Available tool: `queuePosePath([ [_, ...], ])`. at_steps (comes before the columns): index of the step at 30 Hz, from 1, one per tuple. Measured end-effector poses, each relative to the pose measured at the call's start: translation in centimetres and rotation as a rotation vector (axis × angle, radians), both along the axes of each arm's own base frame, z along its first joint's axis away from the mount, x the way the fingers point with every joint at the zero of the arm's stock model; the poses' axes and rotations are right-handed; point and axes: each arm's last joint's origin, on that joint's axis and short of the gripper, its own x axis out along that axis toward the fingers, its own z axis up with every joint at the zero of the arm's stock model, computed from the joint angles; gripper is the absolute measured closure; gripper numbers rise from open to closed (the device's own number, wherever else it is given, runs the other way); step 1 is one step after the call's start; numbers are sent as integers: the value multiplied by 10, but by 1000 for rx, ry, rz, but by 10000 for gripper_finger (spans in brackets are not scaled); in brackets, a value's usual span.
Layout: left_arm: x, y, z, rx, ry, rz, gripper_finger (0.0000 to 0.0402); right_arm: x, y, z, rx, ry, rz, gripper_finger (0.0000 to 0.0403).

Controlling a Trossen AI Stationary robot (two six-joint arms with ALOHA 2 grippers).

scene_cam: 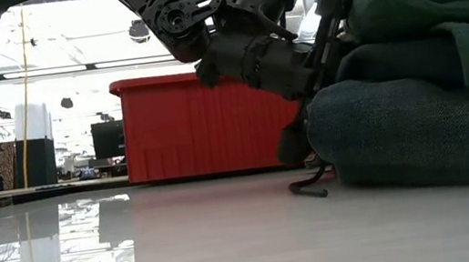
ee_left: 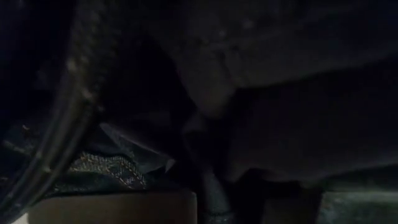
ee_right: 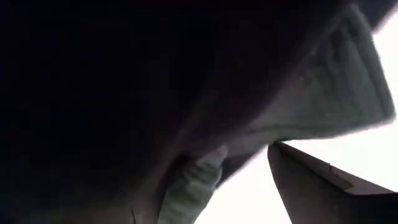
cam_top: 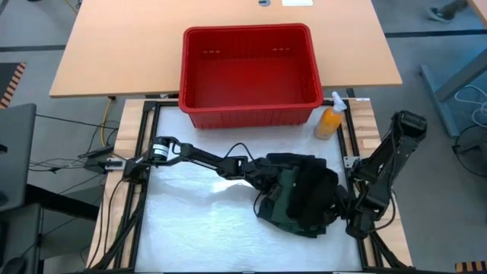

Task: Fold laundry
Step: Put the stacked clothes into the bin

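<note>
The laundry (cam_top: 300, 194) lies in a dark heap of black, green and teal cloth on the right part of the white worktop (cam_top: 190, 228), in front of the red basket (cam_top: 251, 72) and orange spray bottle (cam_top: 329, 122). The left gripper (cam_top: 268, 176) is buried in the heap's left edge; whether its hidden fingers are together or clamped on cloth I cannot tell. The right gripper (cam_top: 341, 205) presses into the right edge, fingers spread wide, tips covered by cloth.

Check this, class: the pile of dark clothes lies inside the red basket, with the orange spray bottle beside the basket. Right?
Not quite. The high view shows the pile of dark clothes on the white table, in front of the red basket. The orange spray bottle does stand beside the basket.
</note>
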Motion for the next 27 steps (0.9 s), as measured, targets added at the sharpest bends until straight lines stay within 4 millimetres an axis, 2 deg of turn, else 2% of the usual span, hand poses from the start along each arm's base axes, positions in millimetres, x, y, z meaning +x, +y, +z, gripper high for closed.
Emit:
queuePosePath([
  [6,-2,0,-3,-44,60,16,364,1,-3,-31,-115,-24,-15,111],
  [13,-3,1,-4,-88,102,55,365,9,0,-57,-228,-178,-50,126],
  [16,-4,1,-5,-90,117,65,365,11,0,-61,-275,-240,-69,169],
  [22,-4,0,-5,-87,117,73,365,14,-4,-59,-298,-266,-89,317],
  [27,-1,-2,0,-103,57,50,365,16,-5,-46,-284,-310,-93,319],
])
